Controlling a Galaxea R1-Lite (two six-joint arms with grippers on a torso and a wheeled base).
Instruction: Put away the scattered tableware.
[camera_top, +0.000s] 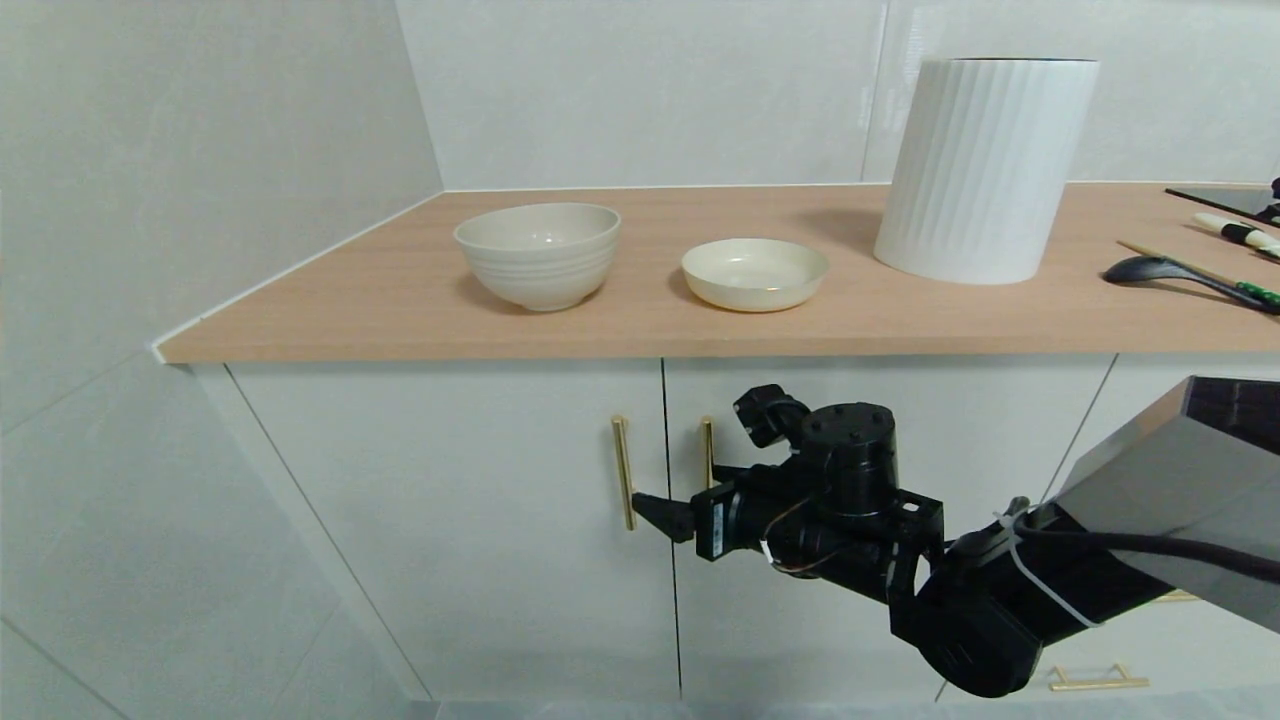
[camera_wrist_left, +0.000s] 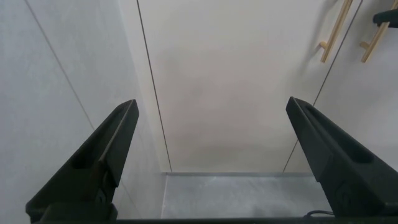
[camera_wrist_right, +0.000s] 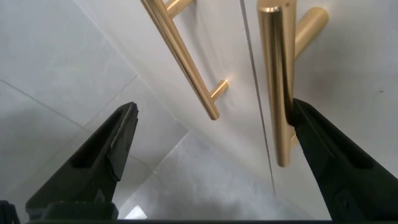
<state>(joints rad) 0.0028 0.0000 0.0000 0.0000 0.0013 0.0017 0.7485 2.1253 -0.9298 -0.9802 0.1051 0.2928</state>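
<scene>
Brass-coloured bar handles (camera_top: 624, 472) on the pale cabinet doors (camera_top: 470, 520) under the wooden desk (camera_top: 400, 310) were what the right gripper (camera_top: 668, 518) faced. Its fingers (camera_wrist_right: 106, 155) stood apart, with one handle in the gap between them and the other just beside one finger, neither of them clamped. The left gripper (camera_wrist_left: 211, 155) hung low before the same cabinet front, its fingers likewise apart and holding nothing. The tableware lay on the desk above, untouched: a deep cream ribbed bowl (camera_top: 537, 255), a shallow cream dish (camera_top: 754, 272) near it, and a black ladle (camera_top: 1160, 270) farther right, past a tall white ribbed container (camera_top: 985, 170). The step in hand looked like opening the cabinet to receive the tableware. The next move likely called for hooking one finger behind the right-hand handle and drawing that door out along its swing, without snagging the neighbouring handle.
</scene>
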